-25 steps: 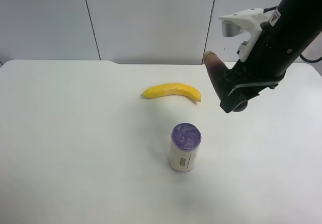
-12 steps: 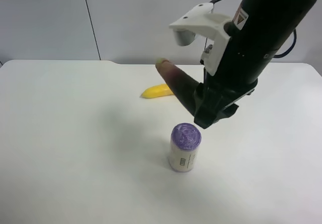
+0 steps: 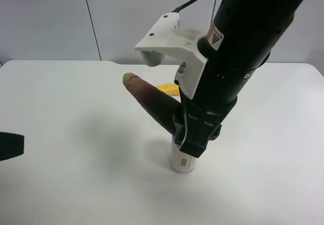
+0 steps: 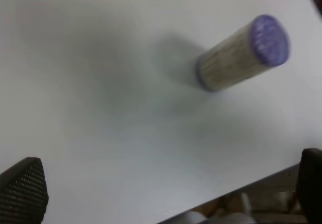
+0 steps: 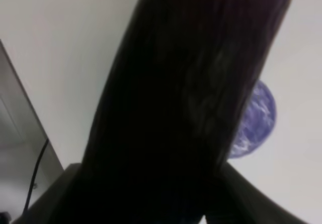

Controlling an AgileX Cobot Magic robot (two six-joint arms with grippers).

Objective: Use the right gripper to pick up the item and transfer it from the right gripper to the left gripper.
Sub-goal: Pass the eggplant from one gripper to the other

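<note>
- Clamping the dark, thick end of the toy eggplant (image 3: 152,102): right gripper (image 3: 194,136), a black claw on a thick black arm with a white wrist bracket (image 3: 169,38), jaws closed tight on the toy.
- Held in the air above the middle of the white table (image 3: 76,98), slanted, with the tan stem tip raised and aimed toward the exterior high view's left edge.
- Seen from the right wrist as a dark, blurred shape filling most of the frame, with a purple lid (image 5: 257,117) peeking out from behind.
- Standing upright on the table directly beneath the clamped jaws: white cylinder (image 3: 181,162), top hidden by the claw in the high view; touching or not, cannot tell.
- Lying nearer the table's far edge, mostly hidden behind eggplant and arm: yellow banana (image 3: 167,87).
- Spread wide with nothing between: left gripper (image 4: 166,189), only two black fingertips (image 4: 22,191) showing, above the table close to one of its edges.
- Poking in at the high view's left edge, well apart from the eggplant: a black tip (image 3: 10,145), too little shown to identify.
</note>
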